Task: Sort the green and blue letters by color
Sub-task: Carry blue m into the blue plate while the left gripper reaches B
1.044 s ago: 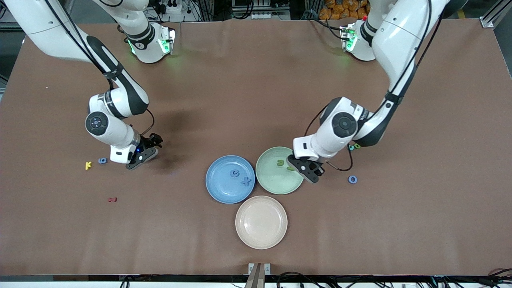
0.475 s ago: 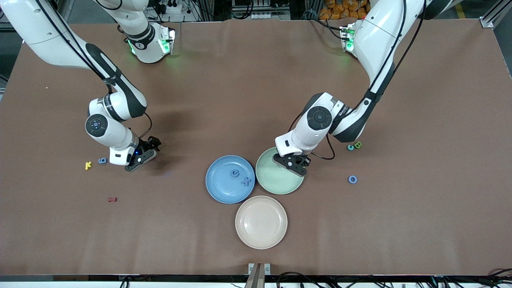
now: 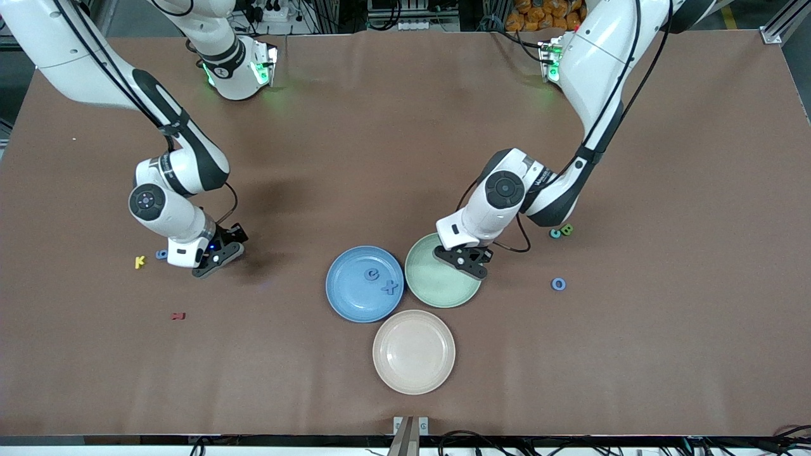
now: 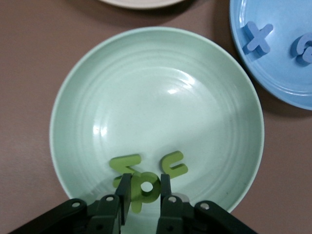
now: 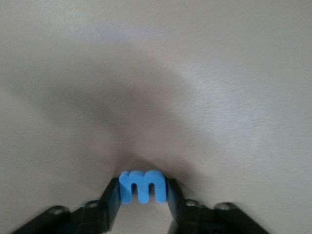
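Brown worktop (image 3: 380,126): left gripper (image 4: 144,194) pinches a green letter (image 4: 145,187) over the green plate (image 4: 78,97), seemingly for release; right gripper (image 5: 143,195) grips a blue letter (image 5: 143,185).

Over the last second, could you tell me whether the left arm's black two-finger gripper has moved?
Yes. The left gripper shifted from the green plate's edge on the left arm's side to over the plate, closed on a green letter.
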Available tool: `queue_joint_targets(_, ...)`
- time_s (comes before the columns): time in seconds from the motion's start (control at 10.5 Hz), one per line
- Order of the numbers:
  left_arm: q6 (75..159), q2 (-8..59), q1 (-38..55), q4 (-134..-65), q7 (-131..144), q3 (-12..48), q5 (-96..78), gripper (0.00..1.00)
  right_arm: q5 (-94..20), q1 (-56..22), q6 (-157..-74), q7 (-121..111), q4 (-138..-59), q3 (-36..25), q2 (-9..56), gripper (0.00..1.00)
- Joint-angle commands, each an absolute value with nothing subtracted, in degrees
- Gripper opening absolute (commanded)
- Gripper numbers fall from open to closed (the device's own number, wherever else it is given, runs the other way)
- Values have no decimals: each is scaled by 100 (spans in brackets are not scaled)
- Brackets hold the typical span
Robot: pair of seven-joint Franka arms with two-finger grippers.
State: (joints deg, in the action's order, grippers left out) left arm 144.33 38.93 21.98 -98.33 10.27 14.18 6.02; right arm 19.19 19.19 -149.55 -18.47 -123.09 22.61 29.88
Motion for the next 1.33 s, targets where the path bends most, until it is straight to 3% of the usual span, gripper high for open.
queue_joint_targets(0.0, 14361, 4052, 2382, -9686, 1318, 1310, 694, 0, 2013, 1837, -13690, -1837, -11316, 2407, 3067, 0)
queue_joint_targets(0.09, 14344, 3965, 2373, -9703, 1353, 1275, 738, 99, 1969, 1837, -13284, -1837, -10998, 2582, 3067, 0)
queue_joint_targets(0.19, 14222, 3851, 2321, -9712, 1354, 1274, 756, 100, 1934, 1880, -12871, -1785, -10682, 2915, 3059, 0)
queue_joint_targets(0.38, 13391, 3343, 2224, -9616, 1293, 1039, 921, 100, 702, 1680, -12045, -1775, -9857, 3094, 3111, 0)
queue_joint_targets(0.66, 12411, 2630, 1585, -9589, 1170, 756, 1465, 100, -787, 1336, -11953, -1461, -9422, 3067, 3269, 0)
queue_joint_targets(0.85, 11893, 2357, 908, -9763, 138, 800, 1538, 100, -1150, 986, -12006, -1162, -9291, 3067, 3313, 0)
queue_joint_targets(1.04, 11944, 1945, 74, -10482, -324, 1306, 1328, 100, -1415, 478, -12023, -268, -8932, 3059, 3462, 0)
queue_joint_targets(1.14, 12379, 1629, -252, -11181, -325, 1710, 1318, 100, -1415, 379, -12023, -37, -8721, 3050, 3559, 36)
queue_joint_targets(1.23, 13245, 1287, -533, -12067, -316, 1870, 1318, 100, -1415, 378, -12023, 26, -8658, 3050, 3664, 97)
